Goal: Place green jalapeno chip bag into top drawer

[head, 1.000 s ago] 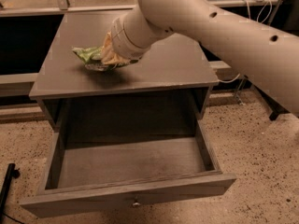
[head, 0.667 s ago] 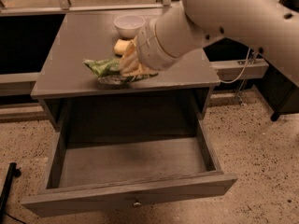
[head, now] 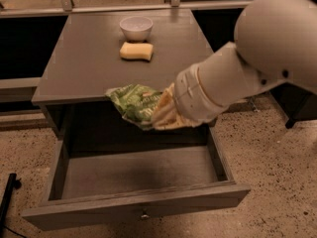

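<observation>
Green jalapeno chip bag (head: 132,101) is gripped in the closed gripper (head: 159,114), projecting beyond the fingertips. Top drawer (head: 138,170) is seen open below the fingers. Risk: if released here, the bag may be caught on the cabinet top (head: 89,68) edge just behind.

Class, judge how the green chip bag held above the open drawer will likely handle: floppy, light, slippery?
Probably floppy: the green chip bag looks crumpled where the gripper, above the top drawer, pinches it. Likely light, since its free end juts sideways without sagging. Its glossy film may slip.
</observation>
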Controlling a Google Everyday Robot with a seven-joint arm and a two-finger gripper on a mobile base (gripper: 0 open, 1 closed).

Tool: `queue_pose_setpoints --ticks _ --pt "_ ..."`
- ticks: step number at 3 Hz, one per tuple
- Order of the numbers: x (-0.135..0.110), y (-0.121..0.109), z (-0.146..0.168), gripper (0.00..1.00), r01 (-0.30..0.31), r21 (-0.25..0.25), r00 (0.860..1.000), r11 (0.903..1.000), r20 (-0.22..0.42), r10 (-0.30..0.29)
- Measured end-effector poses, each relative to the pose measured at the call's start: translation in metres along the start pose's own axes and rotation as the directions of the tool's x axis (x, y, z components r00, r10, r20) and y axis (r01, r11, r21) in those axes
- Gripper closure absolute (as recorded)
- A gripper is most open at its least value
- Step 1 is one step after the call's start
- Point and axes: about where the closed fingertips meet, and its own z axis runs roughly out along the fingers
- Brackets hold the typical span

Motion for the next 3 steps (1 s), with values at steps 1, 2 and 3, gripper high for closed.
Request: queue_pose_setpoints --ticks 1,2,3 --pt "0.014 0.051 0.029 1.00 -0.030 -0.135 0.999 0.9904 0.026 0.034" --pt "0.037 0.075 0.069 1.00 -0.087 -0.208 0.996 0.9742 0.006 0.090" --pt "0.055 0.063 0.104 1.00 -0.124 -0.214 0.992 0.9688 -0.037 0.119"
